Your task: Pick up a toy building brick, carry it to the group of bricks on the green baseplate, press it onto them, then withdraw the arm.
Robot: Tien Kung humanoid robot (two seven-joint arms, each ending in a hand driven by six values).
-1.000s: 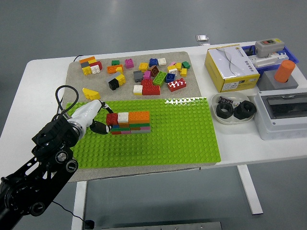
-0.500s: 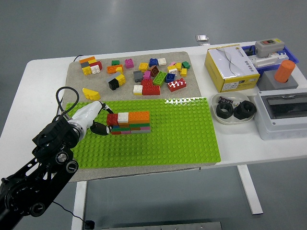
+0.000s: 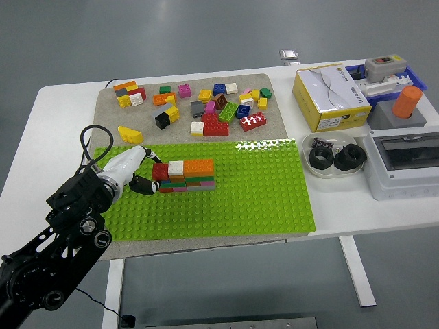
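Left hand (image 3: 140,173) is sitting at the left end of the stack (image 3: 185,176) on the green baseplate (image 3: 260,199), white palm shell up, dark fingers (image 3: 144,184) curling in against the stack's left side. I'm seeing them touching or nearly touching the red brick (image 3: 160,171) at the stack's top-left corner, but I can't tell if they're actually pinching it or just pressing beside it. Stack is showing red, white and orange bricks on top, darker layers under. I'm running only the left arm, coming in from the lower left; no right arm showing. Loose bricks (image 3: 212,103) are lying scattered on the grey mat (image 3: 274,123) behind the baseplate, well apart from the hand. Yellow box (image 3: 329,96), a dish (image 3: 334,157) with black parts and a grey box (image 3: 405,161) are sitting at the right of the table (image 3: 55,130).
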